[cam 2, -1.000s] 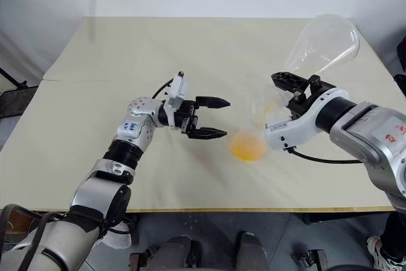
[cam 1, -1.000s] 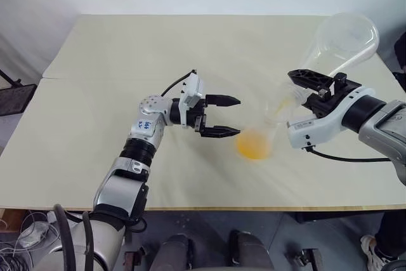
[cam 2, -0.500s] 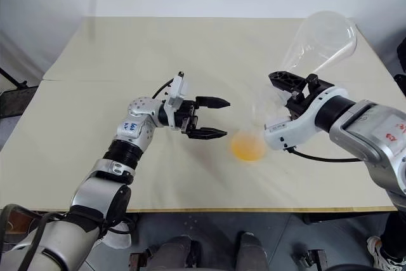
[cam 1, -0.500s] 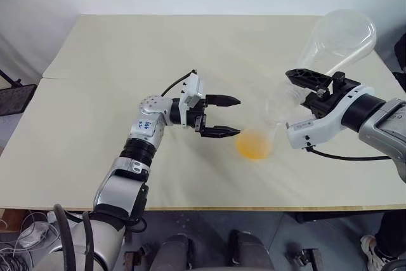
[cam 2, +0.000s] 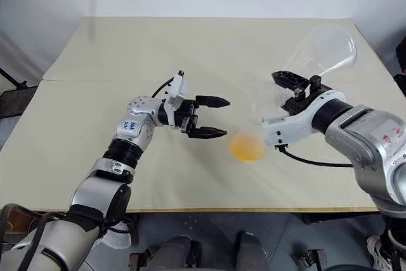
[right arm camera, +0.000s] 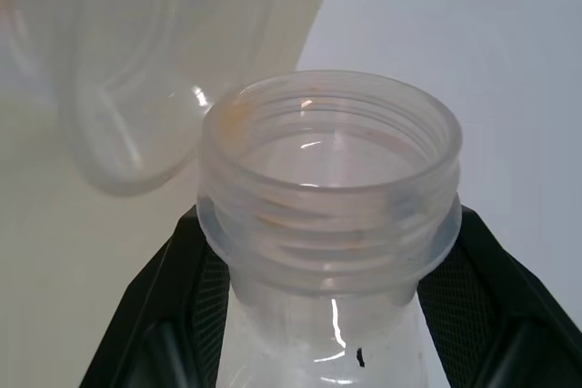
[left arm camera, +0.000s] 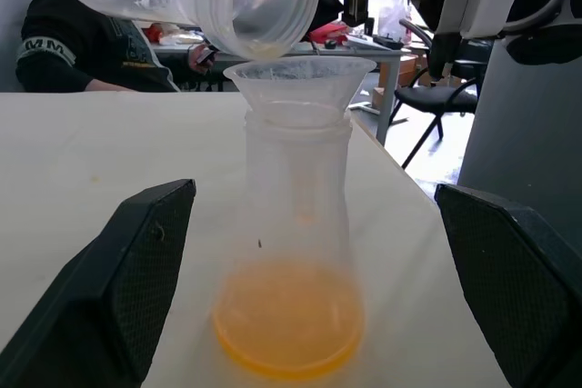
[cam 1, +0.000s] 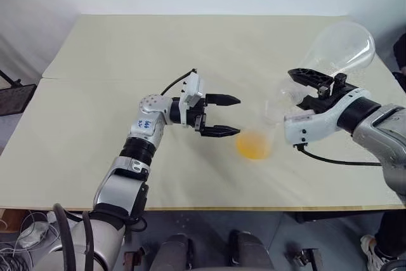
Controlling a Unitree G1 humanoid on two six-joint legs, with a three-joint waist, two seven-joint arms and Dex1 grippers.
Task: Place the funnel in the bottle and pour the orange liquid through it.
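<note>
Near the table's middle stands the bottle, funnel seated in its neck, orange liquid pooled at its base. My right gripper clamps a tipped, seemingly drained flask above the funnel; my left gripper waits spread wide beside the bottle. Pouring looks finished, so I'd level the flask and set it aside.

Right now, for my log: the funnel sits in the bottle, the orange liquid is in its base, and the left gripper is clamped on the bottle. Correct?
Not quite: the left gripper is open, its fingers apart from the bottle, as the left wrist view shows. The funnel and orange liquid are as stated; the right gripper holds the pouring flask.
</note>
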